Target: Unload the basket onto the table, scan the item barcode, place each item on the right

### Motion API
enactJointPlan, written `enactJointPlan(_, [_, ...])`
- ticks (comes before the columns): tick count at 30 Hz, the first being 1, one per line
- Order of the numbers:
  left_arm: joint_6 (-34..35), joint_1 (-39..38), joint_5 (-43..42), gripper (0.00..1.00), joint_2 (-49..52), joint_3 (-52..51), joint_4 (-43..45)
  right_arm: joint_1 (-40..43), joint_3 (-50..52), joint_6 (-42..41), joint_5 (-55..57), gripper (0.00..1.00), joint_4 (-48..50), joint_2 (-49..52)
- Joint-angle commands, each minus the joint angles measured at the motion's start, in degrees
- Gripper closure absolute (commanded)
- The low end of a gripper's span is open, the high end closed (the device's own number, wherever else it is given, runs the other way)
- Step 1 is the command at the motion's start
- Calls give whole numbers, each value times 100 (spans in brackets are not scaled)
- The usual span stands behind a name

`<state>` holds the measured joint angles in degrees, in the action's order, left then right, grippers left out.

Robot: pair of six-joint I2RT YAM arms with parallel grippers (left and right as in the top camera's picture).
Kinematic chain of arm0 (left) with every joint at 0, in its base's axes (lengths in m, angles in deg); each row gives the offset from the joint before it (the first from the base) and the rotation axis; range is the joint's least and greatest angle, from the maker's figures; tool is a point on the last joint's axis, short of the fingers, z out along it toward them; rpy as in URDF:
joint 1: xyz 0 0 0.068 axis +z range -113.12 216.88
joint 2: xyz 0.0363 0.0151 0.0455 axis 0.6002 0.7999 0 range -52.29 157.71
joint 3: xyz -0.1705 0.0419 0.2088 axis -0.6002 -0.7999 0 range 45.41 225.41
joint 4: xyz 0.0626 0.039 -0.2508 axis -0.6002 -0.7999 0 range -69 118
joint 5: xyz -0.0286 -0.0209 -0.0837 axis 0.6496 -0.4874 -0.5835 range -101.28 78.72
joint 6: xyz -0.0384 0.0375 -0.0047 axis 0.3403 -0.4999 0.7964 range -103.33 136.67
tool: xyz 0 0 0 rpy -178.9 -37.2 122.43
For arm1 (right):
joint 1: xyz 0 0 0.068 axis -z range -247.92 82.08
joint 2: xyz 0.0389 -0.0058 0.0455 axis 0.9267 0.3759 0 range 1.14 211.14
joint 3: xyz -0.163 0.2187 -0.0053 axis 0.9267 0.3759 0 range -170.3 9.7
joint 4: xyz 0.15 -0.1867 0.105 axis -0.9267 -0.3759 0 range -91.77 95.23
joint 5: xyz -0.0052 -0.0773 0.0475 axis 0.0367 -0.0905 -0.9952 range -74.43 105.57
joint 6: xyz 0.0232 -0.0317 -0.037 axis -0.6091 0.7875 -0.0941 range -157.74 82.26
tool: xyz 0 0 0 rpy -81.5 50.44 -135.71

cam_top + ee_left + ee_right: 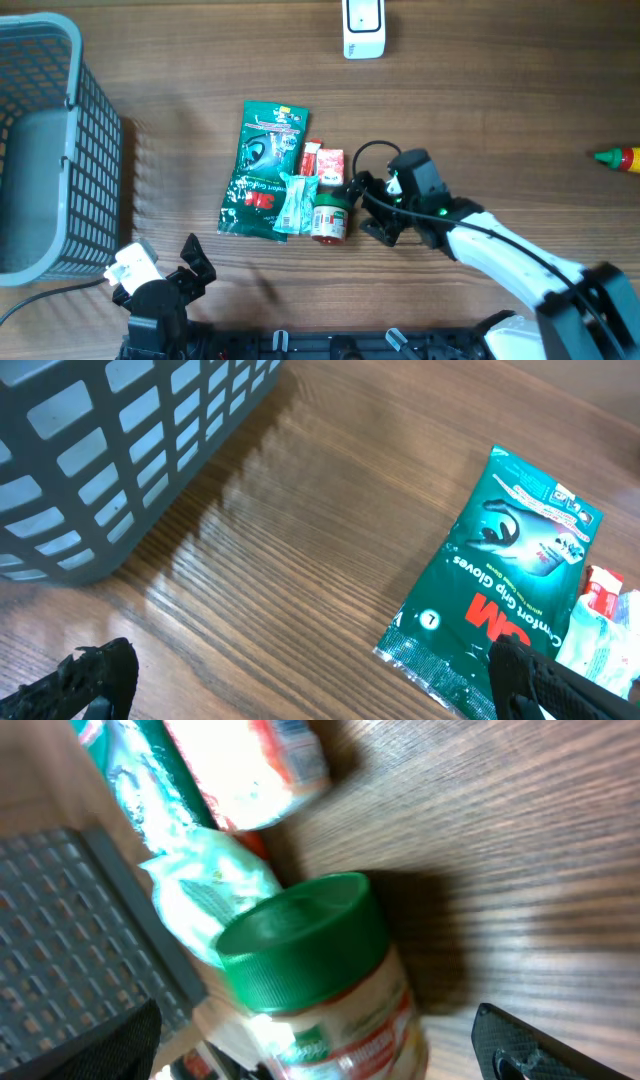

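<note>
A small jar with a green lid (pixel 330 218) (pixel 305 955) sits at the right end of a cluster of items, with a red and white label on its body. My right gripper (pixel 372 208) (pixel 320 1055) is open right next to it. In the right wrist view the jar stands between the two spread fingers, untouched. A green glove packet (pixel 265 170) (pixel 510 570), a small red and white box (pixel 325 162) and a pale green sachet (pixel 297 203) (pixel 205 890) lie to the jar's left. A white scanner (pixel 362 30) stands at the far edge. My left gripper (pixel 165 270) (pixel 315 685) is open and empty near the front edge.
A grey mesh basket (pixel 45 150) (pixel 110 450) takes up the left side. A yellow and red bottle (pixel 620 157) lies at the right edge. A black cable (pixel 365 150) loops by the right wrist. Bare wood lies between the packet and the basket.
</note>
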<state>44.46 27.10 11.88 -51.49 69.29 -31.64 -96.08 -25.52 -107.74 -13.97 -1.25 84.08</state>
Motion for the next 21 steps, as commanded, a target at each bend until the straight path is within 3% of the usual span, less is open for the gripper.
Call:
enactJointPlan(1, [59, 31, 70, 0, -42, -31, 11, 131, -748, -1047, 728, 0, -1665, -702])
enactJointPlan(3, [59, 31, 72, 0, -42, -31, 11, 238, -850, -1934, 389, 0, -2107, -1014])
enactJointPlan(8, [57, 31, 72, 0, -42, -31, 11, 254, -839, -3676, -258, 0, -2109, -1397])
enactJointPlan(15, [59, 31, 70, 0, -42, -31, 11, -94, -612, -4861, -284, 0, -2479, -938])
enactJointPlan(21, [59, 31, 70, 0, -42, -31, 11, -385, -612, -4861, -275, 0, -1567, -376])
